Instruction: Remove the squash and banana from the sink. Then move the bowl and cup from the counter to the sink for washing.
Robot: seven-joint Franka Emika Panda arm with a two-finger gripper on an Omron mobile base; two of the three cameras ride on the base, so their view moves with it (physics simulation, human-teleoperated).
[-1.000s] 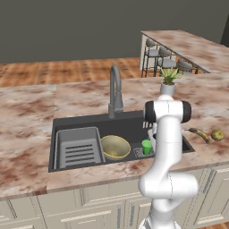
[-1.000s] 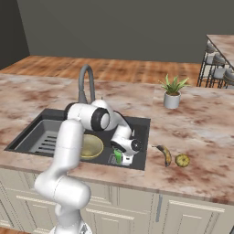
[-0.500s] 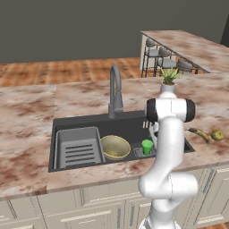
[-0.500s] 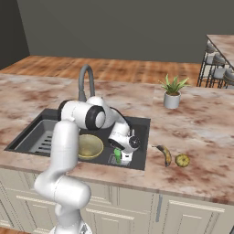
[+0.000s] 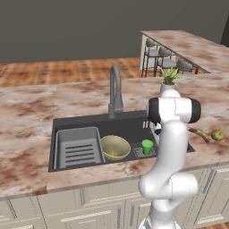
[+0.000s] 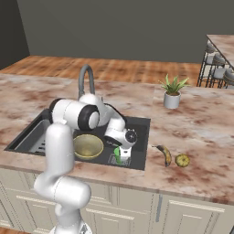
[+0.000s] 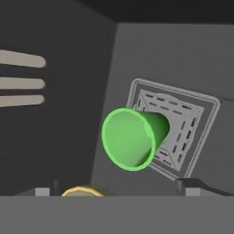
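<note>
Pincer [image 6: 119, 154] apart above cup [image 7: 132, 143] | cup upright in sink [image 5: 129, 123] | fingertips cropped, bowl [image 5: 115, 147] edge barely visible

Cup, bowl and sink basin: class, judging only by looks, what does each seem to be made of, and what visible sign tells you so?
The cup: probably plastic; uniform bright green, thin wall, soft sheen. The bowl: possibly glazed ceramic or plastic; olive-yellow with a paler rim, smooth surface. The look leaves it open. The sink: looks like matte dark composite or coated metal; flat dark grey, no reflections. Everything is rendered, so these are guesses.
</note>
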